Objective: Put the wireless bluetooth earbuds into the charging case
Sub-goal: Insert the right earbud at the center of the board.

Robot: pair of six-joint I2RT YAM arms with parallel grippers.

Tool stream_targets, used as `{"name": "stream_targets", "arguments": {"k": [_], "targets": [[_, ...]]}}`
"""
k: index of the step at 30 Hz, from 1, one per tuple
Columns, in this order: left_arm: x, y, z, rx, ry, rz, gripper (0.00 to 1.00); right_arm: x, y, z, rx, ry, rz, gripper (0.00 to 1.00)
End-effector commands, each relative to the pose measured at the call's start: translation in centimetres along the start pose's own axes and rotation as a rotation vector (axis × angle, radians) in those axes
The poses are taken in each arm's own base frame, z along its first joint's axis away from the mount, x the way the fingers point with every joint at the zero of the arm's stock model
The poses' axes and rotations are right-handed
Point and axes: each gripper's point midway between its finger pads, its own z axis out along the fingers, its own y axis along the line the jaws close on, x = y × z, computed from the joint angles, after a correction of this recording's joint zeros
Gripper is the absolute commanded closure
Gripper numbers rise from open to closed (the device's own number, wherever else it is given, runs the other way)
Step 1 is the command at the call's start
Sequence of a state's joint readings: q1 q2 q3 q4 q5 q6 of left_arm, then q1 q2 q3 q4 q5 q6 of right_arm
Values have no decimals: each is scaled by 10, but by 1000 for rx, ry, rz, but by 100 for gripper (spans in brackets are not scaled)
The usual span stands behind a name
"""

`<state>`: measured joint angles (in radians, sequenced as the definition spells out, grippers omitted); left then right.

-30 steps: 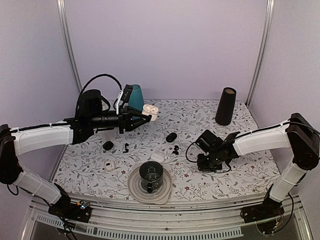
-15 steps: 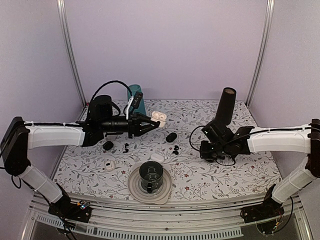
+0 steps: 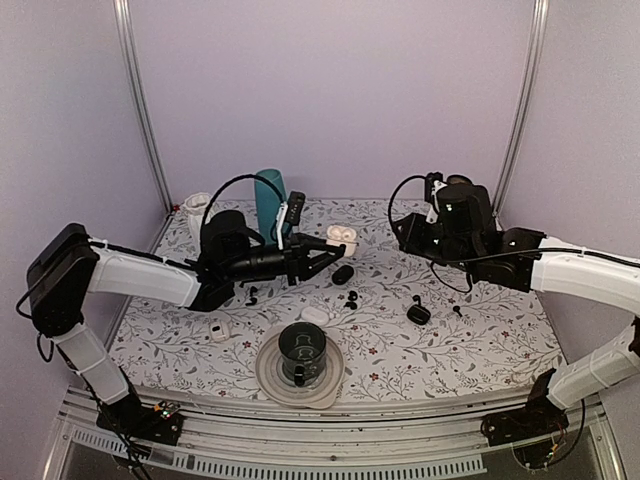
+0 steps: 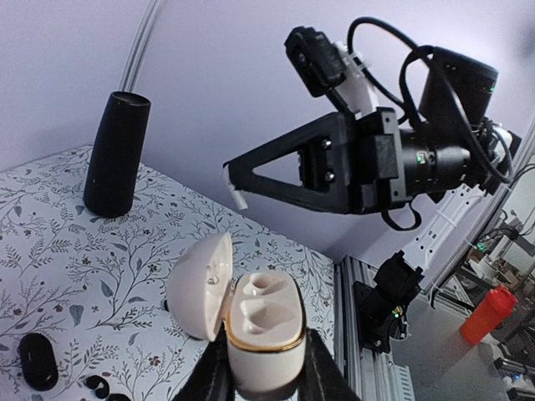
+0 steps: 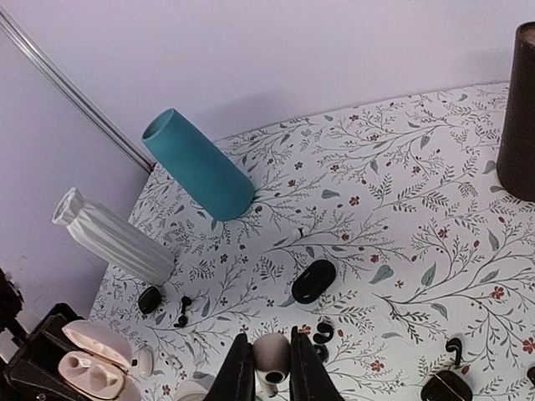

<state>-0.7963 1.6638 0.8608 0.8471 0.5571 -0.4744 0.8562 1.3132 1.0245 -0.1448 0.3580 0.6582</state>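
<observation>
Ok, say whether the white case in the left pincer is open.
Open: the white case has its lid swung back, both wells bare and empty.

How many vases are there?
3: a teal vase and a white ribbed vase at the far left, a black vase at the far right. More may be hidden.

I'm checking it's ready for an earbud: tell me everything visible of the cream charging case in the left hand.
The cream charging case is a smooth, glossy pebble, plastic by its look, with a thin gold band round the body's rim. Its hinged lid stands open, tipped sideways. Two moulded wells show inside, both empty. The left hand pinches the lower body between its two fingers, holding it upright, clear of the floral table. Nothing else touches it.
</observation>
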Motion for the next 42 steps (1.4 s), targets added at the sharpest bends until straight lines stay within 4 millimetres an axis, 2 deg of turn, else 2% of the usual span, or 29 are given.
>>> {"name": "stream_targets", "arguments": {"k": [1, 6, 17, 31, 42], "targets": [[-21, 2, 13, -35, -105, 3, 100, -42, 25, -14, -95, -135, 10, 88], [-20, 4, 26, -34, -104, -10, 100, -52, 39, -21, -152, -172, 10, 87], [-24, -6, 46, 16, -113, -23, 100, -51, 69, -31, -254, -216, -25, 87], [-41, -20, 46, 53, -144, -10, 100, -37, 79, -27, -299, -188, -43, 86], [-58, -29, 42, 72, -184, 5, 100, -27, 75, -24, -290, -169, -37, 86]]}}
